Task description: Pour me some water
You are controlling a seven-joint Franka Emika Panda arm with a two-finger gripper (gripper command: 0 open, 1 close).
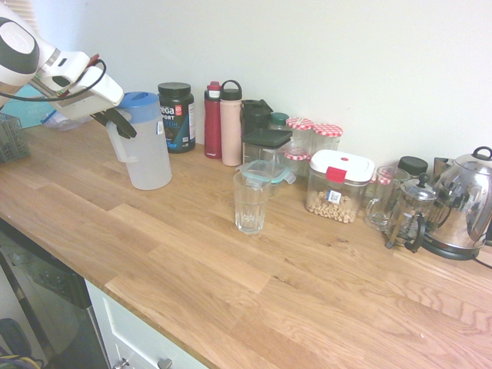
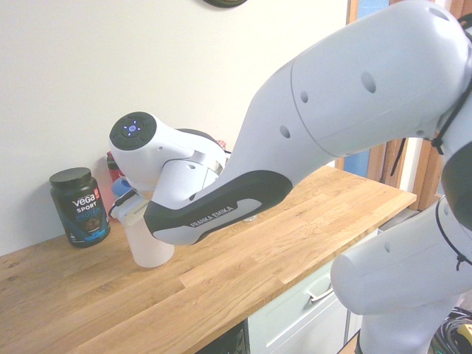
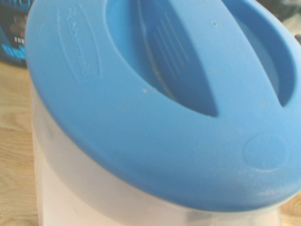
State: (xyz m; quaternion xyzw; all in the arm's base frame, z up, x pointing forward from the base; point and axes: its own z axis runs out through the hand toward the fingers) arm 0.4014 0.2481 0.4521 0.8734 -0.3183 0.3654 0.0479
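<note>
At far left on the desk (image 1: 192, 254), shut fingers (image 1: 121, 123) clamp the upright pitcher's (image 1: 147, 154) handle; the empty glass (image 1: 251, 201) waits rightward.

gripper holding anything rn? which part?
Yes: the gripper is shut on the handle of the pitcher, on the side away from the empty glass; the pitcher's base sits on the counter.
</note>
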